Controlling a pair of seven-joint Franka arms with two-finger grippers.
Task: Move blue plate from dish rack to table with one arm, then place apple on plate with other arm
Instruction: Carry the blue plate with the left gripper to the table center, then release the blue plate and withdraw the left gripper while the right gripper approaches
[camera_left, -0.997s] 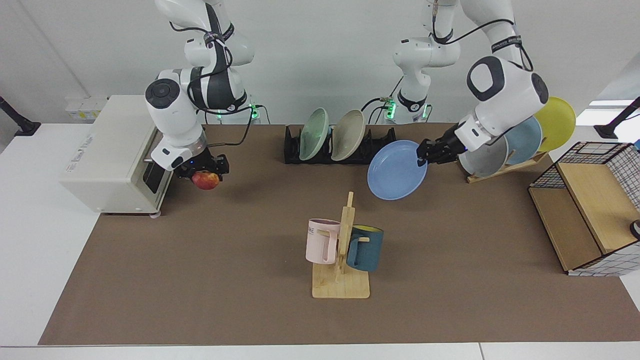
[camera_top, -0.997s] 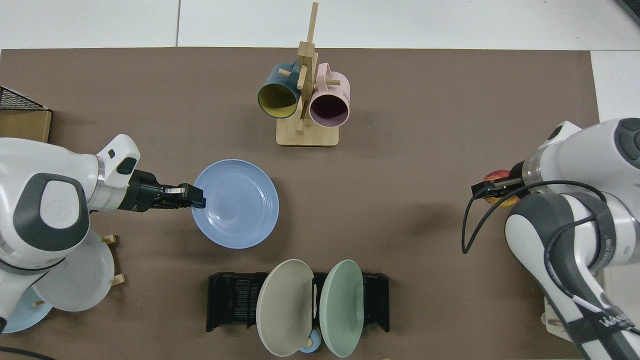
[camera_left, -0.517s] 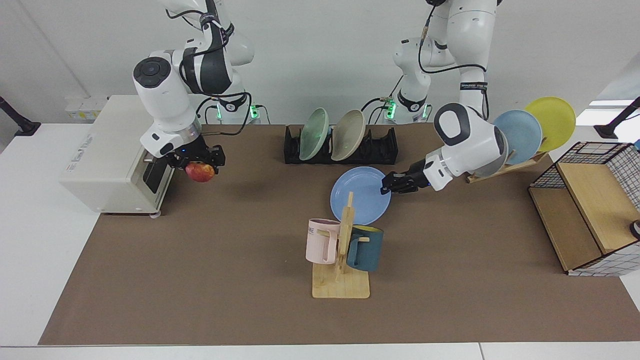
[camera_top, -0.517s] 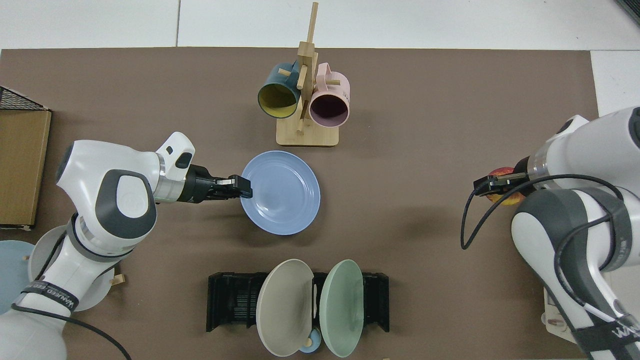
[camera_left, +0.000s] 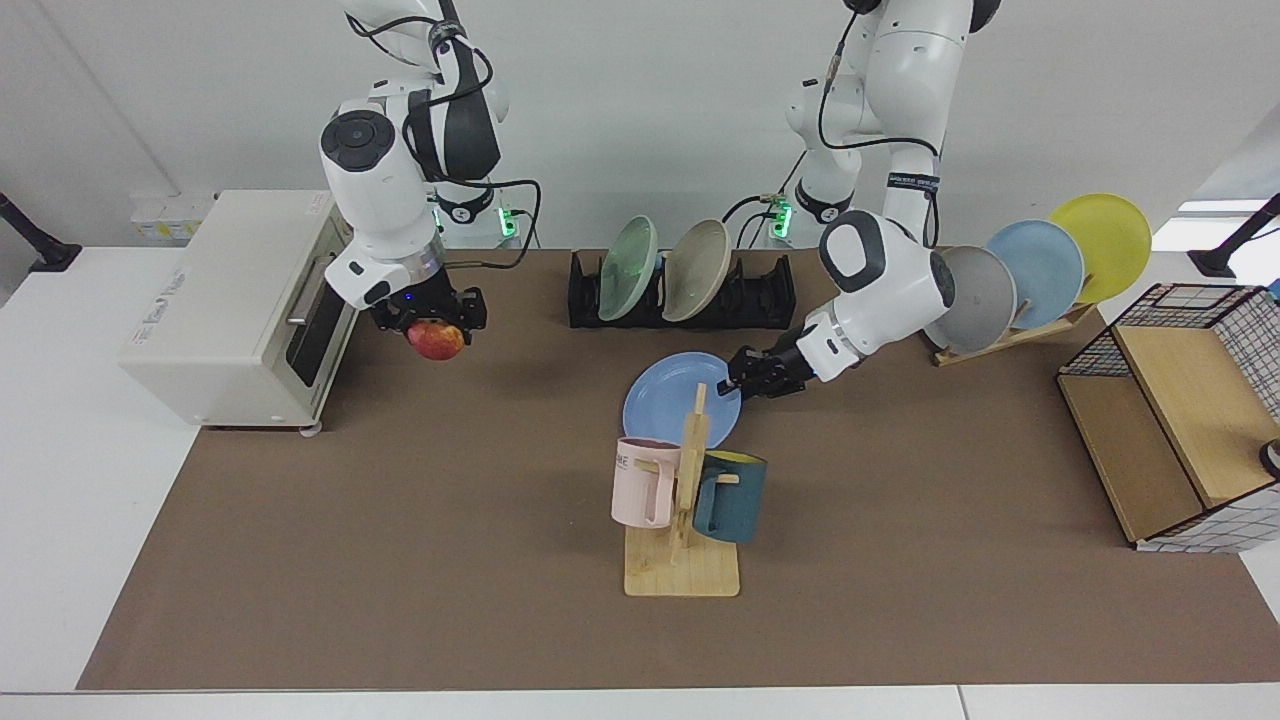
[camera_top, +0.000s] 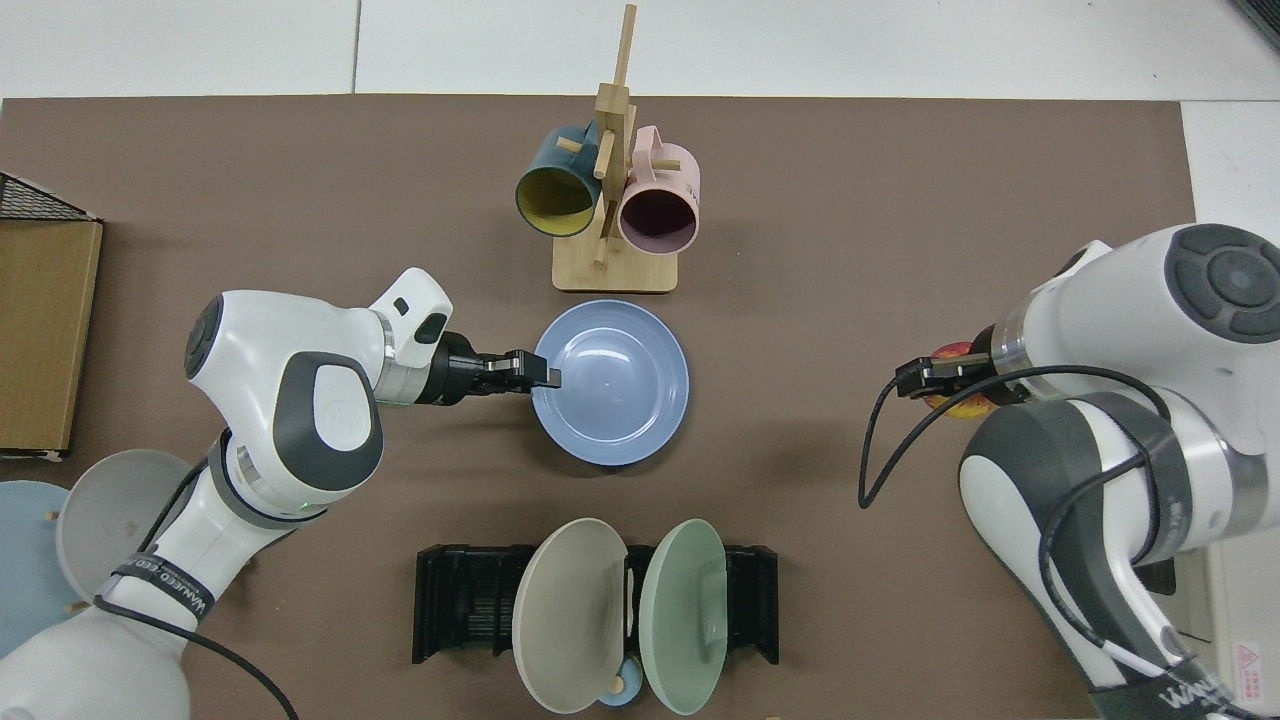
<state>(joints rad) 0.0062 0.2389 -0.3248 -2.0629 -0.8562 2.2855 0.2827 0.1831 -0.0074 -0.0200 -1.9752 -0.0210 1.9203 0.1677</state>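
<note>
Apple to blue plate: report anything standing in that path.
Nothing visible does. The right claw holds the apple above bare table. The blue plate, being released at its rim by the left claw, lies beyond open brown surface. The mug tree stands beside the plate, off the path.

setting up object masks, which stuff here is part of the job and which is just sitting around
Job: blue plate being released by left gripper; apple in right gripper; dish rack; table.

Idle: mug tree with mugs, toaster oven, wooden plate stand, wire basket.
</note>
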